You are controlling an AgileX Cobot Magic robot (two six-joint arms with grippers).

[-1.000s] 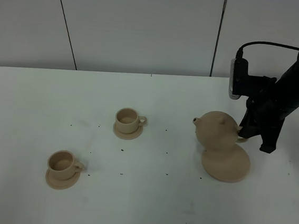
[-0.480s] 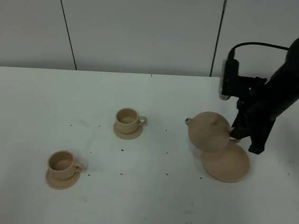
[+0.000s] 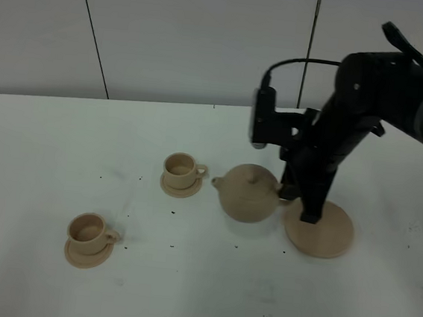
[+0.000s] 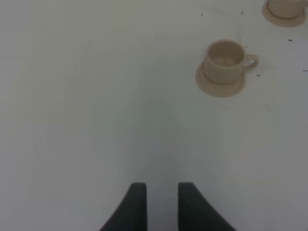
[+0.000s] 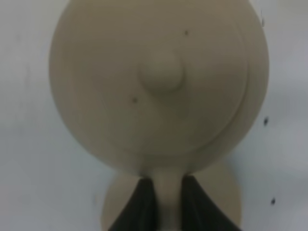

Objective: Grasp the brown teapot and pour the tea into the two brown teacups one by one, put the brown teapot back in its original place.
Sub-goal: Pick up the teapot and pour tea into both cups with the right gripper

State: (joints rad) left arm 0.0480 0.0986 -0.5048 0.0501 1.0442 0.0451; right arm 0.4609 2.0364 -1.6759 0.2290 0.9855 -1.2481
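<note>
1. Pinched part-way shut with the right gripper (image 5: 168, 192) on the loop handle of the brown teapot (image 3: 247, 196).
2. Holds that pot upright straight ahead of the fingertips, spout pointing away from them.
3. Finds one teacup (image 3: 180, 172) just beyond the spout, the wide saucer (image 3: 324, 233) beneath the pincer.
4. Parted and empty at the left gripper (image 4: 161, 202), second teacup (image 4: 225, 60) well ahead.

light: even, diffuse | shadows: faint, soft-edged | right wrist view: brown teapot (image 5: 159, 82) blurred close-up
</note>
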